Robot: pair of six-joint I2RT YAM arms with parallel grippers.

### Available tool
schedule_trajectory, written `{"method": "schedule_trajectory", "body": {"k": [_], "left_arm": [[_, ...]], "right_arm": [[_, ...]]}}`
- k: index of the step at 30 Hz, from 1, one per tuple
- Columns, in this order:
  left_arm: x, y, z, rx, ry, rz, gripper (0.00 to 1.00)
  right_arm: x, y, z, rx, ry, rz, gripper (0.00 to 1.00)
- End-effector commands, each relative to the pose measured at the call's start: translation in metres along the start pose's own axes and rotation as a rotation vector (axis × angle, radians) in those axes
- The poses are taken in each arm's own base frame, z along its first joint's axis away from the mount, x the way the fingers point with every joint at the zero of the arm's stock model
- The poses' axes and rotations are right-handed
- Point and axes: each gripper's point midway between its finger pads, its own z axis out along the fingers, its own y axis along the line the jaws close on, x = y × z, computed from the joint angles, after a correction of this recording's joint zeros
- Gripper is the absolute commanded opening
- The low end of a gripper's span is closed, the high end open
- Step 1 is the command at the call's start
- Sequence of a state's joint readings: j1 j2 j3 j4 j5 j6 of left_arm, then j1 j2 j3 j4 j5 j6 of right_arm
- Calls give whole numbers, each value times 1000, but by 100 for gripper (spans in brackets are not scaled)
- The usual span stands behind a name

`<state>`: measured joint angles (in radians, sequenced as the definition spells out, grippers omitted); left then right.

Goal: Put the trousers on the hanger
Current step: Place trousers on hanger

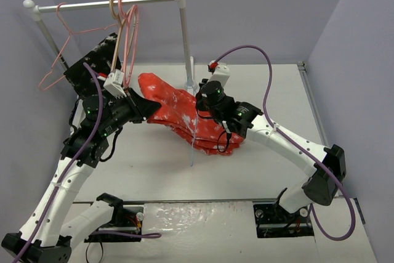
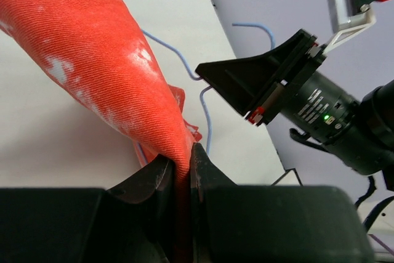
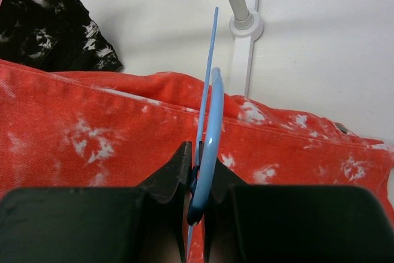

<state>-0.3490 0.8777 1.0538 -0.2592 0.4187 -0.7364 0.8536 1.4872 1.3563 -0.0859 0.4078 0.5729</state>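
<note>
Left wrist: left gripper [image 2: 181, 164] clenched on red-orange, white-speckled cloth trousers [image 2: 80, 47].
Right wrist: right gripper [image 3: 200, 163] pinching thin light-blue wire hanger [image 3: 212, 109] above trousers.

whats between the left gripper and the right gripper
The trousers, seen in the top view: the left gripper pinches them, and the right gripper holds the hanger over them.

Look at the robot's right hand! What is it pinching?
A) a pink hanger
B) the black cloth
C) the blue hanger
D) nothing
C: the right wrist view shows the right hand shut on the thin blue hanger, with the red trousers behind it.
</note>
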Motion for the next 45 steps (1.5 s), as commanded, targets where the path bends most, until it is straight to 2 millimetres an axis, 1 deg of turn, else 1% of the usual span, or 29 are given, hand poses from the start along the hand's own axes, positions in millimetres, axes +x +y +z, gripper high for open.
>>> {"method": "schedule_trajectory", "body": {"k": [1,3,8,10,13,14,16,18,19,21,22,24,25,27,29,30,33,35,37,39,40,45], "left_arm": [[-31,-17,-25,9,-132,134,0],[-26,-4,-28,-43,-127,151,0],[0,29,-23,-123,-82,133,0],[10,40,-17,-138,-64,121,0],[26,63,-8,-179,-39,100,0],[31,70,-6,-193,-32,93,0],[40,86,-2,-228,-20,73,0],[41,89,-1,-226,-15,58,0],[39,87,-1,-218,-21,55,0],[31,78,-2,-192,-41,57,0],[21,69,-3,-174,-61,66,0],[8,58,-4,-151,-83,80,0],[1,50,-4,-136,-96,88,0],[-18,32,-7,-97,-130,103,0],[-42,7,-13,-48,-173,123,0],[-51,-3,-16,-30,-191,131,0],[-86,-39,-28,31,-258,162,0],[-103,-57,-33,65,-288,175,0],[-116,-73,-36,105,-309,183,0],[-123,-83,-35,130,-315,180,0],[-126,-86,-35,142,-319,180,0],[-131,-96,-29,186,-318,153,0]], "right_arm": [[-65,5,-18,1,-134,11,0],[-75,5,-26,2,-136,-24,0],[-115,16,-53,-35,-177,-54,0],[-131,23,-63,-56,-187,-61,0],[-146,33,-74,-95,-185,-82,0],[-158,36,-81,-104,-202,-80,0],[-166,34,-88,-90,-205,-103,0],[-176,31,-95,-77,-227,-102,0],[-179,27,-98,-62,-237,-101,0],[-176,19,-97,-41,-232,-102,0],[-173,17,-96,-34,-227,-100,0],[-168,14,-94,-28,-216,-92,0],[-163,11,-91,-22,-205,-90,0],[-148,6,-84,-5,-174,-89,0],[-141,4,-81,-8,-165,-64,0],[-136,2,-78,-4,-160,-57,0],[-114,-9,-68,-4,-143,-23,0],[-106,-10,-64,-20,-148,13,0],[-93,-14,-61,-26,-134,27,0],[-92,-11,-61,-58,-155,69,0],[-88,-12,-58,-57,-156,70,0],[-79,-7,-52,-103,-163,105,0]]}}
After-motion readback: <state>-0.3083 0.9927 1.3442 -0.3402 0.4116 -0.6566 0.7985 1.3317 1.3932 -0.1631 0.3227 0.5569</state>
